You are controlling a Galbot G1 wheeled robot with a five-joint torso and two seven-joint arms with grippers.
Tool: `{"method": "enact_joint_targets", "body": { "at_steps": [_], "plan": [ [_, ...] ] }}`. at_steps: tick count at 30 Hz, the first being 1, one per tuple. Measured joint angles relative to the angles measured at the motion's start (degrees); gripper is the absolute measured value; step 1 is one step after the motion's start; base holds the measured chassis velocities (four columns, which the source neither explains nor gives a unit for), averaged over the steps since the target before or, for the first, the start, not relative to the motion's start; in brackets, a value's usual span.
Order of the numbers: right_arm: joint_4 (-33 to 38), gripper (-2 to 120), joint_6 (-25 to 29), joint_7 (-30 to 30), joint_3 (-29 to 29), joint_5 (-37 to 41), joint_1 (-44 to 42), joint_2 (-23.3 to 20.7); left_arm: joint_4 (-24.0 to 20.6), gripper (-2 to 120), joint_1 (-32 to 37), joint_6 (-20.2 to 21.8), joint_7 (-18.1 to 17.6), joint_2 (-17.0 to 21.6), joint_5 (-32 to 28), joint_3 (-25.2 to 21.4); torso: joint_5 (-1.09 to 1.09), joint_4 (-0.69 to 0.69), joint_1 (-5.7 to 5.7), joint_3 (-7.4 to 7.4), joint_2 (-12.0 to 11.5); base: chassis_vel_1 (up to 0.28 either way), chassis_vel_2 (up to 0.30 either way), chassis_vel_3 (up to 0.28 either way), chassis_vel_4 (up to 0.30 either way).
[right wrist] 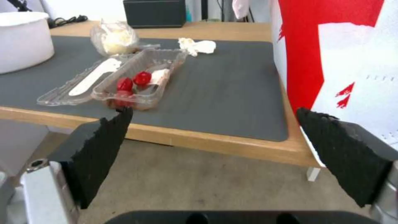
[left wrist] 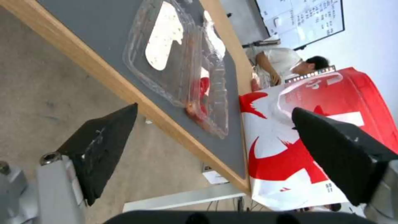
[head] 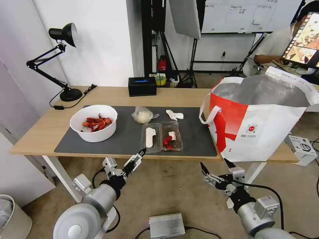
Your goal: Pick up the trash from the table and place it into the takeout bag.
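- The takeout bag (head: 262,122) is stood on the right end of the worktop (head: 40,132); its far rim is cut off by the head view's edge, and its inside is not shown below the foil.
- The bowl (head: 94,122) of red shells is set on the left of the mat (head: 196,132); the clear box (head: 161,136) is laid open near the front edge, with the clear bag (head: 143,116) and the tissue (head: 174,115) behind it.
- The left gripper (head: 139,156) is held at the worktop's front edge, just before the clear box, its jaws spread wide and empty.
- The right gripper (head: 216,167) is held over the floor before the takeout bag, spread wide and empty.
- Bare mat is left between the clear box and the takeout bag.
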Motion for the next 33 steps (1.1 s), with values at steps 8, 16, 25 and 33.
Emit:
{"method": "enact_joint_targets", "body": {
  "at_steps": [8, 16, 25, 33],
  "plan": [
    [-0.1, 100, 0.2, -0.3, 0.0, 0.0, 0.1, 0.0, 0.1, 100, -0.1, 0.0, 0.0, -0.2, 0.0, 0.1, 0.00, 0.00, 0.00, 0.00, 0.0, 0.000, 0.000, 0.000, 0.000],
    [-0.1, 100, 0.3, -0.7, -0.2, 0.0, 0.2, -0.1, 0.4, 100, -0.3, 0.0, 0.1, -0.5, -0.4, 0.2, 0.00, 0.00, 0.00, 0.00, 0.0, 0.000, 0.000, 0.000, 0.000],
    [-0.3, 100, 0.3, -1.2, -0.7, 0.0, 0.3, -0.1, 0.5, 100, -0.4, -0.1, 0.2, -1.2, -0.9, 1.0, 0.00, 0.00, 0.00, 0.00, 0.0, 0.000, 0.000, 0.000, 0.000],
    [-0.3, 100, 0.3, -1.6, -0.9, -0.1, 0.6, -0.2, 1.0, 100, -1.1, -0.2, 0.1, -2.1, -1.7, 1.4, 0.00, 0.00, 0.00, 0.00, 0.0, 0.000, 0.000, 0.000, 0.000]
  ]
}}
